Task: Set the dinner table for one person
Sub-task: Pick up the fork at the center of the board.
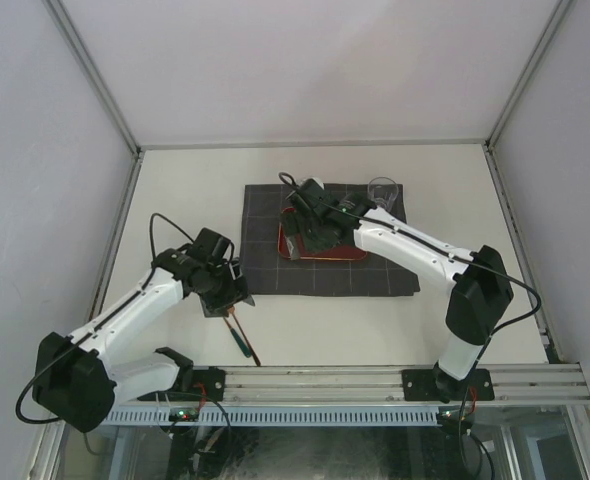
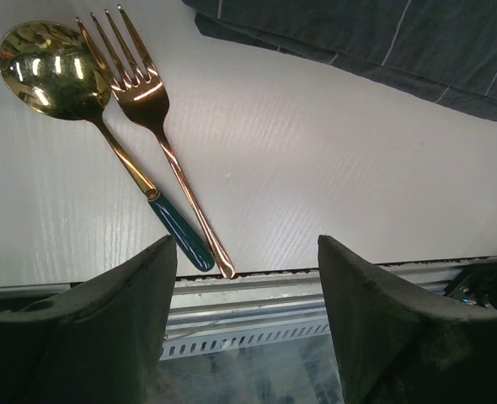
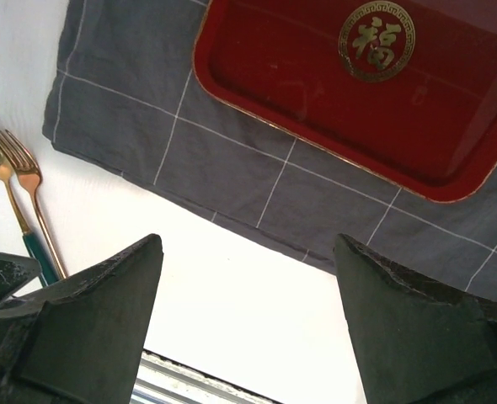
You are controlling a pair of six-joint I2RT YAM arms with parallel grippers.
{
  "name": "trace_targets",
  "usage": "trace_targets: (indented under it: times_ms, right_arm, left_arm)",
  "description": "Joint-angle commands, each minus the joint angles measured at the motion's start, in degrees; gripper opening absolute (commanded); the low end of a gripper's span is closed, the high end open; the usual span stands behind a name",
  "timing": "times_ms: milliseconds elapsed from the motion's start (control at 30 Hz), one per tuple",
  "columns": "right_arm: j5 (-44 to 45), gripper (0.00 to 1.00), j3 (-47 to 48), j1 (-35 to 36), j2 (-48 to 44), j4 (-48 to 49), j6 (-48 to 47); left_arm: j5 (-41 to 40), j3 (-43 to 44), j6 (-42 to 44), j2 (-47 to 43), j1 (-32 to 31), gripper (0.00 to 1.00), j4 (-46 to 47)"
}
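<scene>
Off-white and plain, the dinner table (image 1: 175, 190) fills the middle of the top view, with an aluminium rail (image 1: 375, 378) running along its bottom edge. A dark grey checked cloth (image 1: 375, 275) lies flat at the centre of the frame, and a red tray (image 1: 340, 253) sits on the cloth, left of its middle. A clear glass (image 1: 382, 188) stands upright at the cloth's upper right corner.

In the left wrist view, the left gripper (image 2: 247, 244) hangs over bare tabletop with its fingers apart and nothing between them. At the upper left of that frame a gold spoon (image 2: 124, 162) with a teal handle end lies just beside a rose-gold fork (image 2: 174, 168). Their handles converge towards the rail at the bottom, and the fork's tip reaches the table's edge. A corner of the cloth shows at the upper right, well apart from the cutlery.

In the right wrist view, the right gripper (image 3: 247, 244) hovers above the cloth's edge, fingers spread wide and holding nothing. The tray fills the upper right of that frame, bare except for a round gold emblem (image 3: 376, 39) with a character in it. Spoon and fork appear at the left edge, on the tabletop beside the cloth.
</scene>
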Motion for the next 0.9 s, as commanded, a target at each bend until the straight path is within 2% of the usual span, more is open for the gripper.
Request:
trace_targets:
  times_ms: [0,300,867]
  right_arm:
    - [-1.0,0.82,-1.4,-0.4,-2.8,2.5,-1.1]
    - [-2.4,0.82,-5.0,-2.3,-5.3,4.5,-1.5]
    - [-5.2,0.81,-8.1,-4.5,-5.4,7.6,-2.8]
  left_arm:
    - [0.1,1.3,-2.2,2.1,-0.4,0.72,0.9]
    - [2.1,4.8,-2.5,10.9,-0.3,0.66,0.4]
    - [0.5,3.2,-6.2,14.5,-0.3,0.64,1.0]
